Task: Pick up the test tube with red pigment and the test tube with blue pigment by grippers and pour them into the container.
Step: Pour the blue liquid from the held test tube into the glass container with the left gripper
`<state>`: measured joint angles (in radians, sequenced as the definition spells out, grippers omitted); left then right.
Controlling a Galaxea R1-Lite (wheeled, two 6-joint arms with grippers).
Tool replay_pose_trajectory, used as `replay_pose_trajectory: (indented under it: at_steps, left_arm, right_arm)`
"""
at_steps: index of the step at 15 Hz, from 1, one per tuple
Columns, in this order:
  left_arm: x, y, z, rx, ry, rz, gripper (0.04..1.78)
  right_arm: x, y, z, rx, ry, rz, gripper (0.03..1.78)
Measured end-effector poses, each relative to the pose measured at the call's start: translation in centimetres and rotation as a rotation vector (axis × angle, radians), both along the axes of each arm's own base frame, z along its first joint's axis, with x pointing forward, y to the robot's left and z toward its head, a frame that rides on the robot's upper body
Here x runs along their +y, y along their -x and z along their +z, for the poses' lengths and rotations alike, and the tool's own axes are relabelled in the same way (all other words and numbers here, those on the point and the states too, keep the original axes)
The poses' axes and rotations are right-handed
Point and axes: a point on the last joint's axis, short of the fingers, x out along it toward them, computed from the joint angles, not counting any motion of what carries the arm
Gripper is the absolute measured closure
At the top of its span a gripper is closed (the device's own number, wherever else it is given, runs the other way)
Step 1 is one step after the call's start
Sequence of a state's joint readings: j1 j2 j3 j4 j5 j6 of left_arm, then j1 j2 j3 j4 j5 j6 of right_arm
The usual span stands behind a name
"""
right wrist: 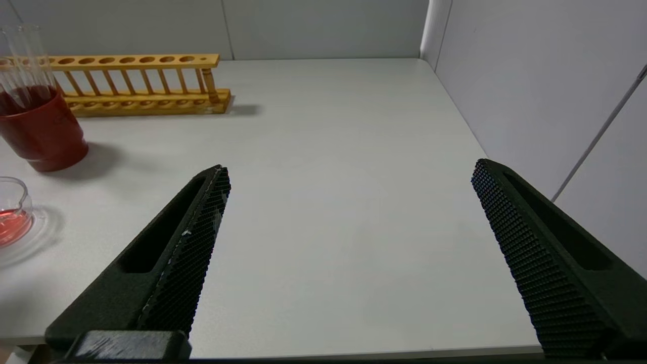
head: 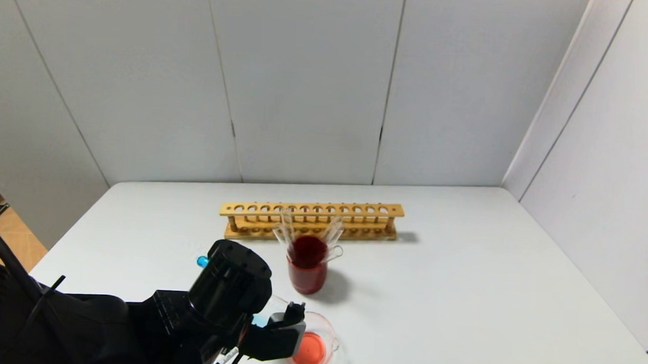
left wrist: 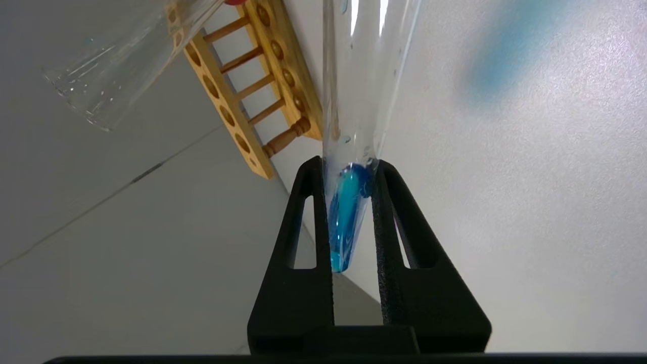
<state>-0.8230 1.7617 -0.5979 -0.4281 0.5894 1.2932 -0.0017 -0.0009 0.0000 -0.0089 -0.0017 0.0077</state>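
Because the blue liquid has to run out into the container [head: 317, 343], the left gripper [left wrist: 351, 167] is clamping the test tube with blue pigment [left wrist: 349, 212] near its rounded end, leaving the long open part free to tip; in the head view that end is showing as a small blue dot [head: 203, 261] at centre left, behind the black wrist, while the tube's mouth is lying hidden behind the gripper just beside the container's rim at bottom centre; the container is already holding orange-red liquid, which suggests the red pour is done, though the test tube with red pigment cannot be picked out; the right gripper [right wrist: 349, 172] is hanging with its jaws spread wide and holding nothing, over bare table [right wrist: 328, 212] well apart from the glassware; a dark red cup [head: 307, 269] with clear tubes leaning in it is standing near the container, at centre frame, and could be knocked if the wrist swings upward in the frame; a wooden rack [head: 311, 220] is sitting behind it, out of the way.
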Motion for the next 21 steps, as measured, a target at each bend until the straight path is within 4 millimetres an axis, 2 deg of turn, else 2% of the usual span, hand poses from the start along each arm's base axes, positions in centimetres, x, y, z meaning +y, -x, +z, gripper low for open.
replay_pose_trajectory:
  at_steps: [8,21]
  left_arm:
    - [-1.8,0.5,-0.7,-0.008,-0.045,-0.034,1.52]
    - [-2.0,-0.1,-1.9,-0.011,-0.121,-0.003,1.52]
  right_arm:
    - [0.0,0.0,0.0,0.0,0.0,0.0,0.07]
    - [0.0,0.0,0.0,0.0,0.0,0.0,0.07]
